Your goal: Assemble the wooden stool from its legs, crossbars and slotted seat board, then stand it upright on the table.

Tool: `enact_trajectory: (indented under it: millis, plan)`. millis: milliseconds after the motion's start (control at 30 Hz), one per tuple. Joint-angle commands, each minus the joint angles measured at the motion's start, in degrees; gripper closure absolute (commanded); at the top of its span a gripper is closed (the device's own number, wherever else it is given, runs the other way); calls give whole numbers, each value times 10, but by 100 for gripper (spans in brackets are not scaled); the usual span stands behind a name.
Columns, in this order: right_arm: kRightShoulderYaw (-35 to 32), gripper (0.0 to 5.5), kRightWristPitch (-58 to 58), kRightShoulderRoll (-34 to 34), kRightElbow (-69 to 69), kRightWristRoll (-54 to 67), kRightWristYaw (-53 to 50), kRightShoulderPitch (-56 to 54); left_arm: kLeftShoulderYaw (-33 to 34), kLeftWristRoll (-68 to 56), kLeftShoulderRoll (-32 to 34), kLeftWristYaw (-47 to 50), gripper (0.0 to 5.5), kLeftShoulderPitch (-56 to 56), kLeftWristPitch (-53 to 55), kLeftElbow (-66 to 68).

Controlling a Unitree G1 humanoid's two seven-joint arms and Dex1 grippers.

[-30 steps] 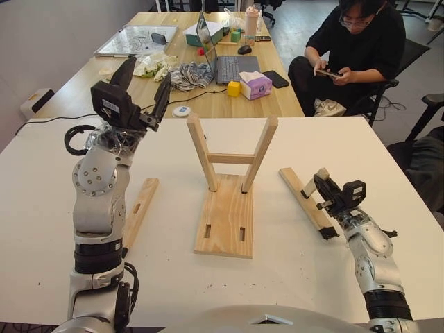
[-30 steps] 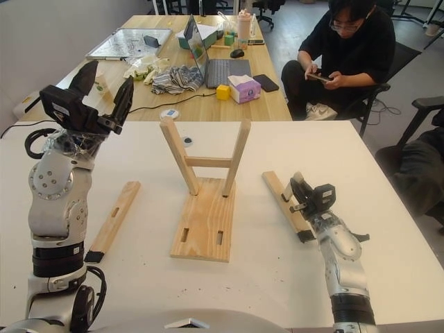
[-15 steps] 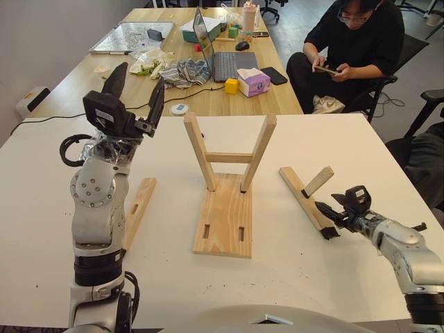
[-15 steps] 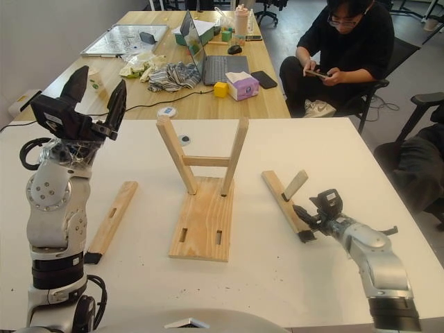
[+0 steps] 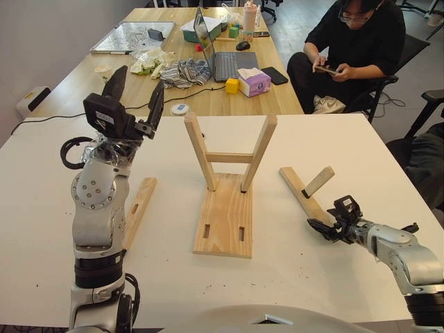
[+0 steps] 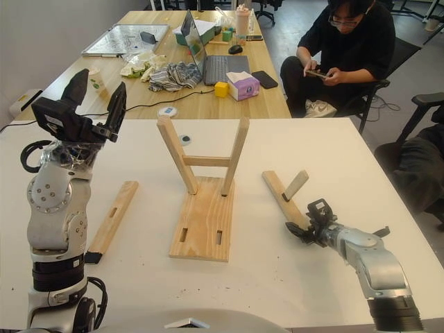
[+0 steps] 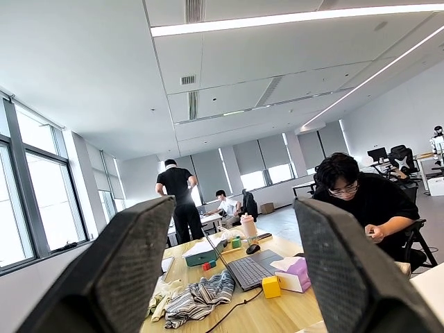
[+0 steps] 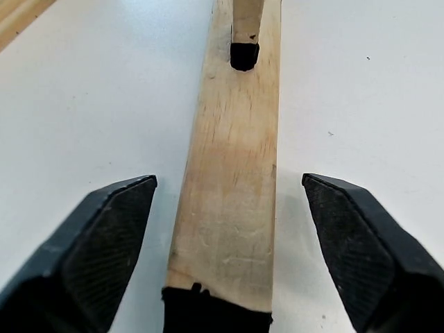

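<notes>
The white tabletop [image 5: 291, 277] carries every part. The slotted seat board [image 5: 225, 225] lies flat at its middle, slots up, so that legs can be pressed down into it. Two legs [image 5: 201, 149] joined by a crossbar [image 5: 230, 158] already stand in its far slots, while the near pair is unfilled. A loose leg [image 5: 141, 205] lies flat to the board's left, and a second leg [image 5: 298, 193], with a short crossbar [image 5: 318, 181] sticking up from it, lies to the right. The right hand [image 5: 320, 227] sits low at that leg's near, black-tipped end, its fingers [image 8: 104, 243] spread wide on either side of the wood without touching, seemingly lined up to close on it. The left hand [image 5: 136, 87] is raised well above the tabletop, wide and holding nothing, likely to be out of the way.
</notes>
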Motion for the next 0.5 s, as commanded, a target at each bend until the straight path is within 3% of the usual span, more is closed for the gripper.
enact_trajectory:
  millis: [33, 300, 367, 500]
  plan:
    - [16, 225, -3, -4, -1, -23, -6, 0, 11, -30, -11, 7, 237, -8, 33, -3]
    - [24, 340, -6, -1, 1, -40, -6, 0, 26, -45, -16, 29, 237, -13, 64, -4]
    - [21, 344, -10, 2, 6, -41, -9, -6, 28, -53, -22, 32, 237, -14, 71, -7]
    - [-84, 345, -49, 66, 68, -25, -123, -106, 78, -122, -50, 79, 237, -36, 119, 5]
